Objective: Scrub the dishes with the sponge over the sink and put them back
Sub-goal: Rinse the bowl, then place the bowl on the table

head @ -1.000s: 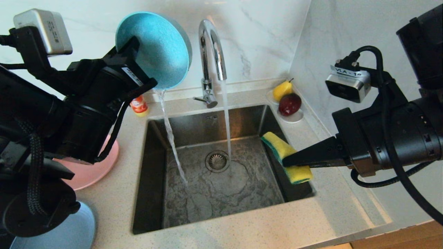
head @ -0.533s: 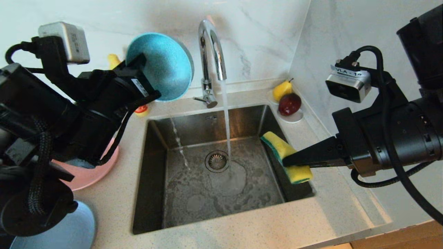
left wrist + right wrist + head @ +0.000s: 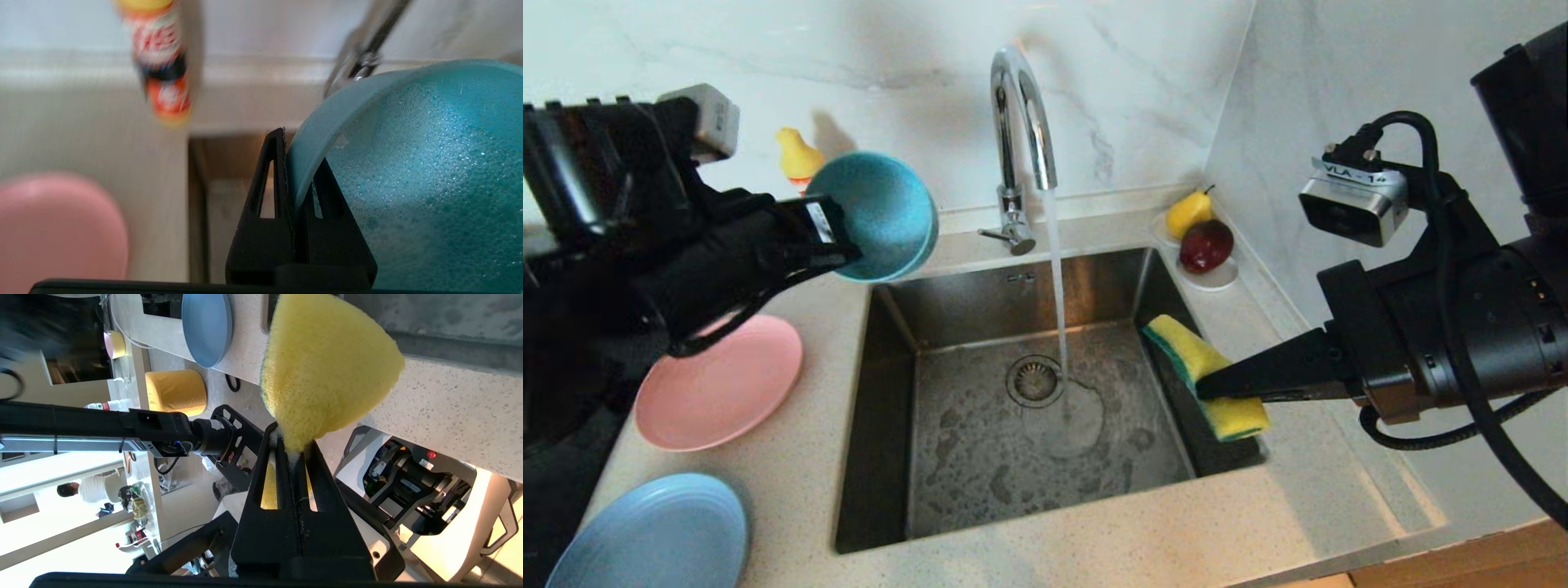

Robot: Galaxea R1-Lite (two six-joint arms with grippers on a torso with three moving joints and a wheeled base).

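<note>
A steel sink [image 3: 890, 392] sits in a pale speckled bench [image 3: 792, 457], its tap [image 3: 1021, 122] running a thin stream onto the sink floor just right of the drain.

The left gripper [image 3: 296, 171] has its jaws closed on the rim of the teal bowl [image 3: 878, 214], holding it in the air above the sink's back left corner, mouth tipped sideways. Its inside is wet and beaded with suds in the left wrist view, so the bowl looks scrubbed and rinsed, and is probably due back on the bench.

The right gripper [image 3: 291, 451] has its jaws pinched on the yellow sponge [image 3: 1205, 376], which hangs over the sink's right edge.

The pink plate [image 3: 719, 384] and blue plate [image 3: 654, 531] lie flat on the bench left of the sink; whether they are washed cannot be told.

Marble-look walls meet behind the sink. A pear [image 3: 1188, 212] and a dark red fruit [image 3: 1207, 245] rest on a saucer [image 3: 1217, 282] at the sink's back right corner; a small bottle [image 3: 161, 61] stands behind the bowl.
</note>
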